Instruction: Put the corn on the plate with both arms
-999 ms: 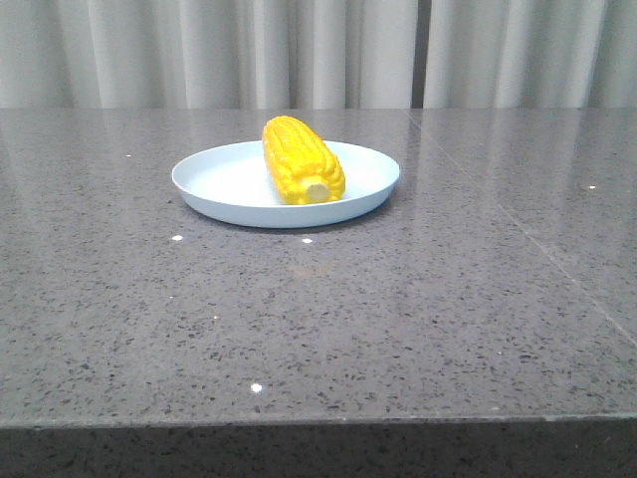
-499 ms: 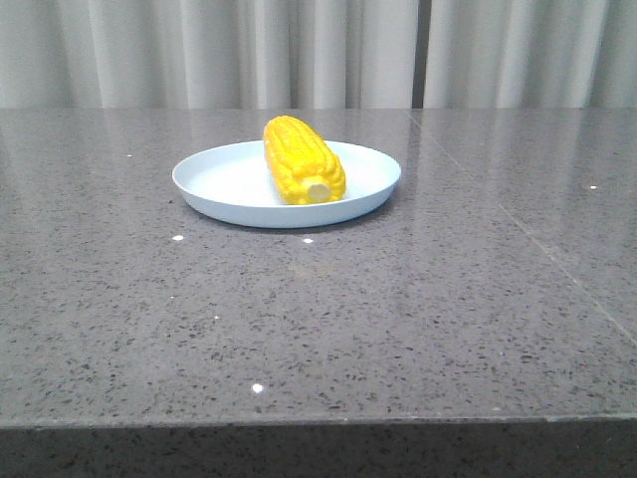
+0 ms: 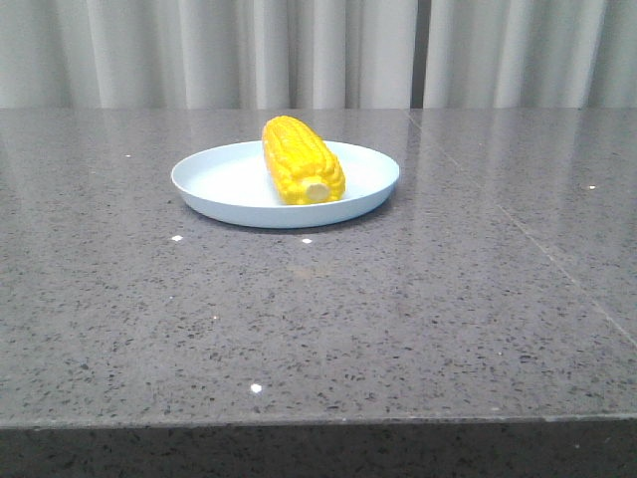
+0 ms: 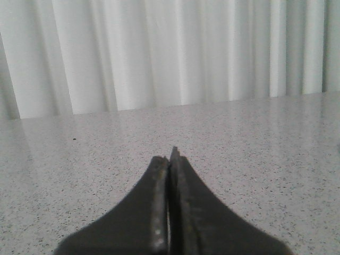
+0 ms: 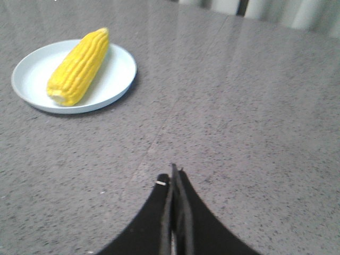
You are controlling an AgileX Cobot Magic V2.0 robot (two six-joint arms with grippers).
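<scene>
The corn [image 3: 303, 159] lies on the plate [image 3: 219, 189]. It is bright yellow, with rows of little bumps. Its pale stub end points toward the front edge of the desk [image 3: 318, 319], and its other end points back toward the curtain [image 3: 318, 50]. The corn sits a bit to the right of the middle of the plate. The plate is round and pale blue-white, and it sits flat on the gray speckled desk.

No claw shows in the front view.

In the right wrist view, the right claw [image 5: 174, 172] is pressed shut with nothing in it. Its two dark fingers [image 5: 183, 212] touch along a thin line. The corn [image 5: 78, 66] and the plate [image 5: 114, 74] are well apart from this claw, with bare desk [image 5: 239, 133] between them. The claw is not touching the corn or the plate.

In the left wrist view, the left claw [image 4: 170, 156] is also pressed shut and holds nothing. Its dark fingers [image 4: 186, 207] meet at a point. It looks over pale speckled desk [image 4: 79, 159] toward the white curtain [image 4: 159, 53]. The corn and the plate do not show in this view.
</scene>
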